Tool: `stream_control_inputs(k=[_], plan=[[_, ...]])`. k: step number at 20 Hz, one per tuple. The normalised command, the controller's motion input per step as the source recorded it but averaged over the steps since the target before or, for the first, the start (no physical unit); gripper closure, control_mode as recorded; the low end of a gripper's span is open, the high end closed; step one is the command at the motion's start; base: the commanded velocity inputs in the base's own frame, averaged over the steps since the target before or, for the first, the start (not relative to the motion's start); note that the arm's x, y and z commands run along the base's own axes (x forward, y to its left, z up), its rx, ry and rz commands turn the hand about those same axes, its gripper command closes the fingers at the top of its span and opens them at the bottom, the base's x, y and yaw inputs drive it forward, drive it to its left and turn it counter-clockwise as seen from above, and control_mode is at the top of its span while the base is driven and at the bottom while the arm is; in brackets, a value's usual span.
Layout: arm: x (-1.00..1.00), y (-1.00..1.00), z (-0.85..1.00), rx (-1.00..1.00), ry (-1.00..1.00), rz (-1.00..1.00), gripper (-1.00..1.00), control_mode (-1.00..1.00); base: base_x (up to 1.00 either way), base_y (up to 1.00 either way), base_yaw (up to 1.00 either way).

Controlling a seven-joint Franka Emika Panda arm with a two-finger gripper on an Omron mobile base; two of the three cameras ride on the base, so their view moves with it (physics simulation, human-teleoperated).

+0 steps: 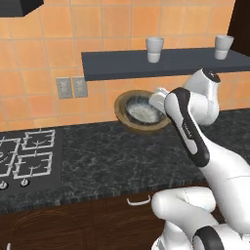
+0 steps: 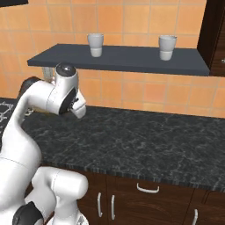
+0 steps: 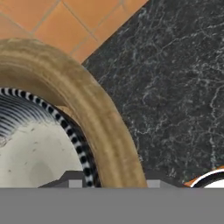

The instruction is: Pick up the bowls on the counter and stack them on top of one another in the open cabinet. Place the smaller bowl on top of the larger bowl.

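Tiled wall behind; two cups point(image 1: 154, 49) on shelf point(image 1: 122, 65); claw point(image 3: 113, 181) clamped astride wooden bowl point(image 1: 123, 113) rim.

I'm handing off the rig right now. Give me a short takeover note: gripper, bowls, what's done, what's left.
Gripper: jaws straddle the larger bowl's rim, one fingertip inside, one outside.
Larger bowl: tilted up against the tile wall, below the open cabinet, above the counter.
Smaller bowl: nested inside the larger bowl.
Done: bowls stacked.
Left: set the stack on the open cabinet, left of the two white cups, then release.
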Motion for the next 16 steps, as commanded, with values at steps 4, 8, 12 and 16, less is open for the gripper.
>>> stream_control_inputs(k=[4,8,12,16], plan=[[-1.00,0.72,1.00,0.14,-0.21,0.00,1.00,-1.00,0.00,0.00,0.00],[-0.66,0.72,1.00,0.12,-0.37,-0.01,1.00,-1.00,0.00,0.00,0.00],[0.01,0.43,1.00,0.01,-0.18,-0.15,1.00,-1.00,0.00,0.00,0.00],[0.83,0.20,1.00,0.00,0.04,-0.32,1.00,-1.00,0.00,0.00,0.00]])
